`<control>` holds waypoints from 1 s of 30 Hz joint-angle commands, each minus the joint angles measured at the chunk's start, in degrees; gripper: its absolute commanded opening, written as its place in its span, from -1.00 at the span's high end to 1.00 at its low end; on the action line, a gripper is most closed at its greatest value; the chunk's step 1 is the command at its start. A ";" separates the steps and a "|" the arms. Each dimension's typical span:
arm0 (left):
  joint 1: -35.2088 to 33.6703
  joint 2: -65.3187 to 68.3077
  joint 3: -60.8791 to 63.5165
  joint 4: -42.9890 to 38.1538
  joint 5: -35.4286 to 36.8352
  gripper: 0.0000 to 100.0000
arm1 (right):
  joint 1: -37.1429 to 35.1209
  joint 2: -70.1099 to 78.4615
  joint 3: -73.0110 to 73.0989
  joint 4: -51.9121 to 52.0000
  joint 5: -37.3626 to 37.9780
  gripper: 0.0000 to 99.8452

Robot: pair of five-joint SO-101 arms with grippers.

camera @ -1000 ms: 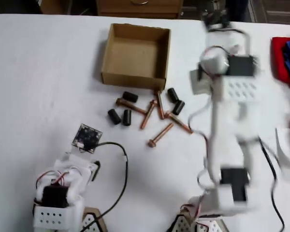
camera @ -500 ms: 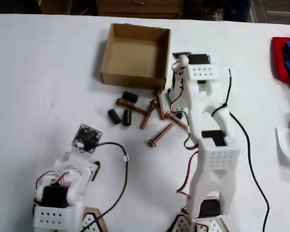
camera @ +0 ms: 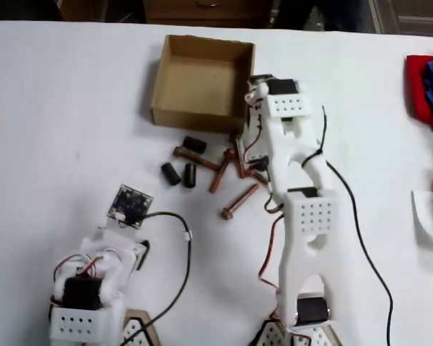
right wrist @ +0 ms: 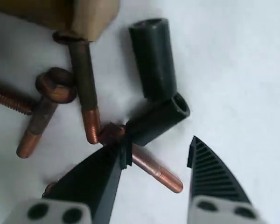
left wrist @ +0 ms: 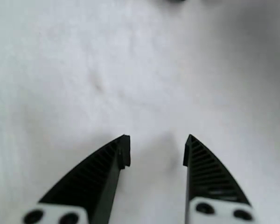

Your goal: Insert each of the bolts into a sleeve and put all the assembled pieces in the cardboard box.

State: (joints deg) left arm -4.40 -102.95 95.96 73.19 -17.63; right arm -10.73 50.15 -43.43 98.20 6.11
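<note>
Jaws apart on the right gripper point(right wrist: 158, 151), nothing held between them; hangs low over the heap at the near right corner of the cardboard box point(camera: 198, 119). Just ahead of its fingers point(right wrist: 100, 179): two black sleeves point(right wrist: 154, 56) touching each other, the nearer one butting the head of one of the copper bolts point(right wrist: 151, 165), with two more bolts alongside, one reaching the box wall. From above, right arm point(camera: 296, 144) stretched over the white table point(camera: 72, 108) to that corner; other bolts and three further sleeves lying loose in front of the box. Jaws likewise apart on the left gripper point(left wrist: 156, 150), gripping nothing, pointed at bare tabletop. Left arm point(camera: 94, 281) folded at the near left edge, well apart from the parts, a small circuit board point(camera: 132, 203) just ahead of it.
</note>
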 commanded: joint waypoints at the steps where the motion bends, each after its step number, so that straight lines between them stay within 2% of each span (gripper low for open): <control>1: 0.53 0.09 1.19 -0.44 0.53 0.59 | -0.31 2.68 -5.10 -0.40 -2.11 0.61; 5: 0.53 0.09 1.19 -0.44 0.53 0.59 | 0.13 6.37 -7.47 -0.04 -4.13 0.64; 10: 0.53 0.09 1.19 -0.44 0.53 0.59 | 0.13 8.13 -7.56 -0.04 -3.78 0.97; 16: 0.53 0.09 1.19 -0.44 0.53 0.59 | 1.71 6.99 -7.56 0.75 -3.34 0.96; 20: 0.53 0.09 1.19 -0.44 0.53 0.59 | 3.38 1.45 -6.07 3.12 3.60 0.96; 26: 0.53 0.09 1.19 -0.44 0.53 0.59 | 8.75 -11.21 12.22 2.42 8.18 0.96; 30: 0.53 0.09 1.19 -0.44 0.53 0.59 | 10.86 -14.29 21.71 -2.77 11.52 0.95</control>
State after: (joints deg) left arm -4.40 -102.95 95.96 73.19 -17.63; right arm -1.58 41.45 -26.11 98.02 15.43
